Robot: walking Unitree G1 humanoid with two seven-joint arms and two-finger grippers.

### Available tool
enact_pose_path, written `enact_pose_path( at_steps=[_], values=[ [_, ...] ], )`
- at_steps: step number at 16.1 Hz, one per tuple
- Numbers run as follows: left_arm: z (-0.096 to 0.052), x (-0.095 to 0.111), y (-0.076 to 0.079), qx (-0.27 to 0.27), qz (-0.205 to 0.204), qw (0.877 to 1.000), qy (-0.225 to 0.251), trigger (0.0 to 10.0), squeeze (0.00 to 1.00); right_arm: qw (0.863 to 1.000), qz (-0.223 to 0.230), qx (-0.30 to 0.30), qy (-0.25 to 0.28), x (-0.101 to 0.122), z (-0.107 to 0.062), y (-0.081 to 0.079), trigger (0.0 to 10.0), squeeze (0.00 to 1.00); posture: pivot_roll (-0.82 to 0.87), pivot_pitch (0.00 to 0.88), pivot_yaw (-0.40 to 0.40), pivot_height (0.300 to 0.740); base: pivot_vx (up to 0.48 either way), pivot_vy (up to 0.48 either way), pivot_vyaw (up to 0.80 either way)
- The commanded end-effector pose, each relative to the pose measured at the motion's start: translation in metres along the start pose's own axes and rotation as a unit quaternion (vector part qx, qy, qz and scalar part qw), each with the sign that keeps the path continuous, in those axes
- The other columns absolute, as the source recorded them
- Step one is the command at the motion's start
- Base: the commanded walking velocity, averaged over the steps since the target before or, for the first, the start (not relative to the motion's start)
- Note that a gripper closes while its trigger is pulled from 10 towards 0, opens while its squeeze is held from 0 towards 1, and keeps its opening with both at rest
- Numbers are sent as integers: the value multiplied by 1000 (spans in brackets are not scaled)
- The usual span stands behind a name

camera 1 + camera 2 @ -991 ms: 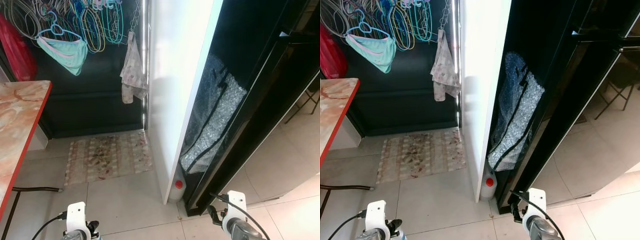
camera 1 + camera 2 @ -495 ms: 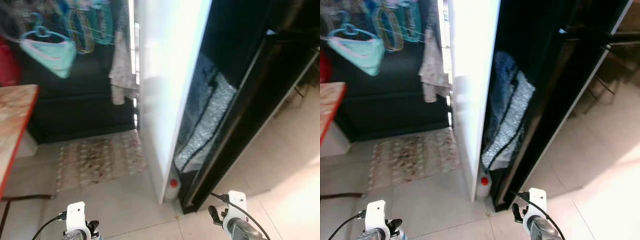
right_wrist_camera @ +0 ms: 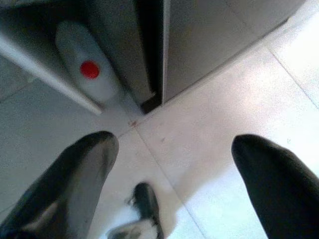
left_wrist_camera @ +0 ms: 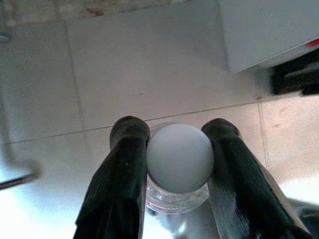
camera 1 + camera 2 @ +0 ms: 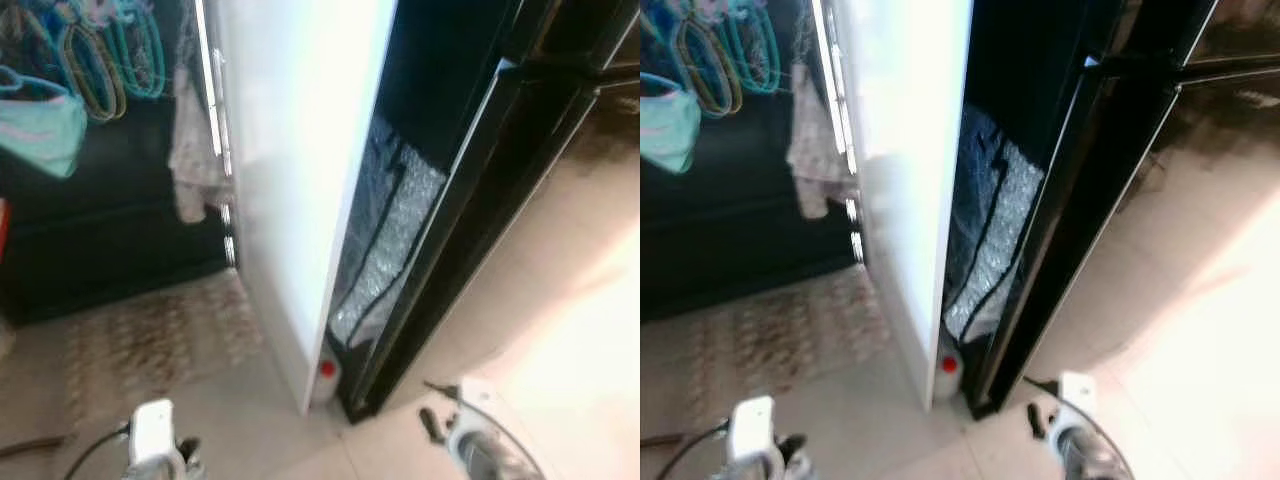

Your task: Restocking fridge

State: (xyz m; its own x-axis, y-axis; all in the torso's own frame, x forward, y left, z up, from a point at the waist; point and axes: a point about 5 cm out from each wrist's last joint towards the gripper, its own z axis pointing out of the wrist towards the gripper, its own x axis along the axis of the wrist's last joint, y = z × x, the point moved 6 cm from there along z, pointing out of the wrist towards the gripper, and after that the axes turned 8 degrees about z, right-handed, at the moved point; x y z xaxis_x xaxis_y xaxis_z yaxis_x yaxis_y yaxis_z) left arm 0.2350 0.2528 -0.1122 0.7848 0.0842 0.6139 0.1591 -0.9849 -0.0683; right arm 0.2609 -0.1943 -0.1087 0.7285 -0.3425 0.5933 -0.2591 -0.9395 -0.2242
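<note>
the left gripper (image 4: 172,149) is clenched on a clear bottle (image 4: 178,191), its two black fingers (image 4: 124,164) pressed against either side of the bottle's white cap (image 4: 180,157). the bottle hangs over pale floor tiles (image 4: 149,64), low at the robot's left side.

the right gripper (image 3: 174,164) is released, fingers spread wide with nothing between them, held above the tiles near the foot of the black fridge (image 5: 470,200). a white jug with a red cap (image 3: 89,69) stands on the floor in the gap between the white panel (image 5: 300,150) and the fridge's dark side. a silvery padded bag (image 5: 385,240) is wedged upright in the same gap, above the jug.

to the left, a patterned floor mat (image 5: 150,335) lies before a dark wall, where hangers (image 5: 95,60), a teal garment (image 5: 40,125) and a pale cloth (image 5: 190,150) hang. both head views are blurred.
</note>
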Motion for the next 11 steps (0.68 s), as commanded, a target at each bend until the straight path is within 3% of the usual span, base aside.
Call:
enact_pose_path(
  at_steps=[1,11],
  values=[
    [1,2,9,-9,8,1000,0,10000,0,1000,2,-13,-5,-2,-2,12,10000,0,66,0,-50,740,0,0,-750],
    [1,2,10,-13,12,1000,-1,10000,0,1000,1,-11,-7,-3,-2,11,10000,0,65,0,-48,740,0,0,-756]
  ],
)
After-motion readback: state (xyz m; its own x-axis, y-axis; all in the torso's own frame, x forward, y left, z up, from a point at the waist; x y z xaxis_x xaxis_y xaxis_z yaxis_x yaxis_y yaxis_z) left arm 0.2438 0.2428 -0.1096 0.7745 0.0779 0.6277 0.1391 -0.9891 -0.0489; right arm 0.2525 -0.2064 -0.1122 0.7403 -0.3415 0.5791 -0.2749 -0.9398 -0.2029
